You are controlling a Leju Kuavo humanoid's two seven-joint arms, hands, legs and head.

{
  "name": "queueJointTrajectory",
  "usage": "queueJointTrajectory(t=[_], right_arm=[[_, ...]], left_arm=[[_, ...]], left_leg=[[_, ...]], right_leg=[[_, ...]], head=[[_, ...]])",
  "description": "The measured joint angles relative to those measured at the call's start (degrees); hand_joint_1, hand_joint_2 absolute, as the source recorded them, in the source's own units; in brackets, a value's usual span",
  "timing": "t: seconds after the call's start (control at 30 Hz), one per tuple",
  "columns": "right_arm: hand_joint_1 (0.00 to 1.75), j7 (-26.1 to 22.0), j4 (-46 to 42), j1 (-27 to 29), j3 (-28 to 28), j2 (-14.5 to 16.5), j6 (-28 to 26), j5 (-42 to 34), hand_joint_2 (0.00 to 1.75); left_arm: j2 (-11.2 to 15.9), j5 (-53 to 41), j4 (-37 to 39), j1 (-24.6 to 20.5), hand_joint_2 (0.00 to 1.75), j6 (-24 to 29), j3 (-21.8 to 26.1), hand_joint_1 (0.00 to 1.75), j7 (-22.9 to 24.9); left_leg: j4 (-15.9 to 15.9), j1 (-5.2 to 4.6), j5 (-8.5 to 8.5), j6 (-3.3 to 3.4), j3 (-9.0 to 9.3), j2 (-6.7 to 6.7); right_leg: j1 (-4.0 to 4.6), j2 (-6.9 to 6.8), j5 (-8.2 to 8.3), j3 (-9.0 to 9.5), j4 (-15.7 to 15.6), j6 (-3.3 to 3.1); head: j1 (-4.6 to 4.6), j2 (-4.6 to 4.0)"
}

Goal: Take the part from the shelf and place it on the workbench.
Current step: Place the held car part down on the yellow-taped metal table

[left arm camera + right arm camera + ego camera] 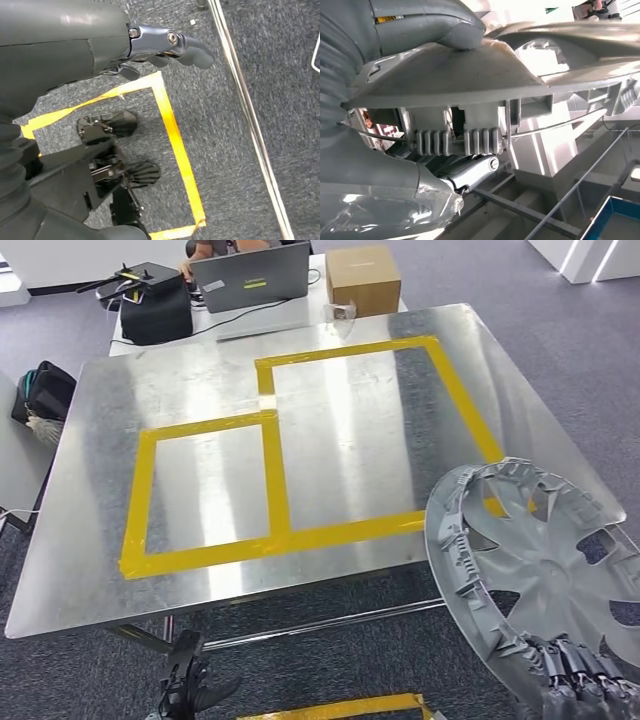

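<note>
**One wheel cover held at the tabletop's near right corner**

Head view: the right hand [577,680] gripped the grey wheel cover [540,560] by its near rim, the disc tilted with its far edge overlapping the corner of the metal tabletop [90,540]. The yellow tape rectangles [275,475] lay ahead and to the left of the cover. A laptop [253,278] and a cardboard box [362,278] stood on a desk beyond.

Left wrist view: the left hand [166,47] hung over grey carpet [234,165], holding nothing, fingers loosely apart.

Right wrist view: thumb [429,22] and fingers [471,172] pinched the cover's rim between them. Judged the nearer arm, the right would carry it forward-left.
</note>
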Motion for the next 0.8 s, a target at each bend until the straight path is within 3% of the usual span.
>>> queueJointTrajectory(t=[0.07, 0.1, 0.13, 0.17, 0.23, 0.3, 0.33, 0.4, 0.43, 0.5, 0.57, 0.6, 0.63, 0.7, 0.73, 0.8], right_arm=[[1.75, 0.0, 0.0, 0.0, 0.0, 0.0, 0.0, 0.0, 1.75], [1.75, 0.0, 0.0, 0.0, 0.0, 0.0, 0.0, 0.0, 1.75], [1.75, 0.1, 0.0, 0.0, 0.0, 0.0, 0.0, 0.0, 1.75], [1.75, 0.1, 0.0, 0.0, 0.0, 0.0, 0.0, 0.0, 1.75], [1.75, 0.3, 0.0, 0.1, 0.0, 0.0, 0.0, 0.0, 1.75], [1.75, 0.5, 0.0, 0.2, 0.0, 0.0, 0.0, 0.0, 1.75], [1.75, 0.5, 0.0, 0.3, 0.0, 0.0, 0.0, 0.0, 1.75], [1.75, 0.5, 0.0, 0.4, 0.0, 0.0, 0.0, 0.0, 1.75], [1.75, 0.6, 0.0, 0.4, 0.0, 0.0, 0.0, 0.0, 1.75], [1.75, 0.9, 0.0, 0.4, 0.0, 0.0, 0.0, 0.0, 1.75], [1.75, 1.1, 0.1, 0.5, 0.0, 0.0, 0.0, 0.0, 1.75], [1.75, 1.3, 0.1, 0.5, 0.0, -0.1, 0.0, 0.0, 1.75], [1.75, 1.4, 0.1, 0.6, 0.0, -0.1, 0.0, 0.0, 1.75], [1.75, 1.7, 0.2, 0.7, 0.0, -0.1, 0.0, 0.0, 1.75], [1.75, 1.8, 0.2, 0.7, 0.0, -0.1, 0.0, 0.0, 1.75], [1.75, 1.9, 0.2, 0.8, 0.0, -0.1, 0.0, 0.0, 1.75]], left_arm=[[0.0, 0.0, 0.0, 0.1, 1.75, 0.0, 0.0, 0.00, 0.0], [0.0, 0.0, 0.0, 0.2, 1.75, 0.0, 0.0, 0.00, 0.0], [0.0, 0.0, 0.0, 0.2, 1.75, 0.0, 0.0, 0.00, 0.0], [0.0, 0.0, 0.0, 0.2, 1.75, 0.0, 0.0, 0.00, 0.0], [0.0, -0.1, 0.0, 0.1, 1.75, -0.1, 0.0, 0.00, 0.0], [-0.1, -0.1, 0.0, -0.3, 1.75, -0.2, 0.0, 0.00, 0.0], [-0.1, -0.1, 0.0, -0.4, 1.75, -0.2, 0.0, 0.00, 0.0], [-0.1, -0.2, 0.0, -0.3, 1.75, -0.3, 0.0, 0.00, 0.0], [-0.1, -0.1, 0.0, -0.2, 1.75, -0.3, 0.0, 0.00, -0.1], [-0.1, -0.1, 0.0, -0.2, 1.75, -0.3, 0.0, 0.00, -0.1], [-0.1, -0.1, 0.0, -0.1, 1.75, -0.4, 0.0, 0.00, -0.1], [-0.1, -0.1, 0.0, 0.0, 1.75, -0.5, 0.0, 0.00, -0.1], [-0.1, -0.1, 0.0, 0.1, 1.75, -0.5, 0.0, 0.00, -0.1], [-0.1, -0.1, 0.0, 0.2, 1.75, -0.5, 0.0, 0.00, -0.2], [-0.1, -0.1, 0.0, 0.2, 1.75, -0.5, 0.0, 0.00, -0.2], [-0.1, -0.1, 0.0, 0.1, 1.75, -0.6, 0.0, 0.00, -0.3]], left_leg=[[7.7, -0.07, -2.46, 0.14, -4.53, 0.00], [9.5, -0.11, -2.29, 0.34, -5.98, 0.00], [9.3, -0.20, -1.00, 0.65, -6.41, 0.03], [7.1, -0.36, 1.10, 1.05, -5.85, 0.19], [-0.1, -1.13, 5.39, 2.12, -3.11, 2.15], [-4.8, -1.79, 6.96, 2.63, -1.39, 4.05], [-5.6, -1.95, 6.91, 2.63, -1.31, 4.11], [-6.0, -1.77, 7.17, 2.80, -1.34, 2.76], [-6.2, -1.62, 7.32, 2.98, -1.26, 2.09], [-6.4, -1.35, 7.58, 3.36, -1.10, 0.91], [-6.4, -1.34, 7.60, 3.58, -1.13, -0.26], [-6.4, -1.35, 7.59, 3.62, -1.11, -0.86], [-6.4, -1.34, 7.59, 3.61, -1.08, -1.52], [-6.3, -1.29, 7.57, 3.53, -0.93, -2.93], [-6.3, -1.32, 7.55, 3.35, -0.91, -3.62], [-6.1, -1.30, 7.59, 2.79, -1.19, -4.78]], right_leg=[[0.20, -0.40, -0.16, 0.06, 0.0, -0.36], [0.34, -0.65, -0.26, 0.16, 0.0, -0.52], [0.48, -0.89, -0.36, 0.31, 0.0, -0.62], [0.60, -1.21, -0.46, 0.51, 0.0, -0.68], [0.91, -1.94, -0.73, 0.89, 0.0, -0.53], [1.24, -2.85, -0.94, 1.03, 0.0, -0.06], [1.37, -3.41, -0.98, 1.08, -0.1, 0.21], [1.32, -4.14, -1.19, 1.30, -0.2, 0.85], [1.25, -3.68, -1.79, 1.12, 0.5, 1.18], [1.09, -1.93, -4.49, -0.87, 5.0, 1.69], [1.06, -0.90, -7.60, -4.20, 12.0, 1.89], [1.06, -0.71, -8.10, -5.35, 14.2, 1.94], [1.04, -0.60, -7.53, -5.59, 14.4, 1.96], [0.86, 0.07, -3.89, -3.08, 9.0, 1.93], [0.68, 1.25, -2.41, -1.24, 5.2, 1.88], [0.45, 3.18, -1.18, 1.39, 0.2, 1.55]], head=[[-0.08, 0.00], [-0.09, 0.00], [-0.10, 0.00], [-0.09, 0.00], [-0.09, 0.00], [-0.10, 0.00], [-0.11, 0.00], [-0.14, 0.00], [-0.05, 0.00], [0.32, 0.00], [0.58, 0.00], [0.61, 0.00], [0.64, 0.00], [0.63, 0.00], [0.63, 0.00], [0.60, 0.00]])
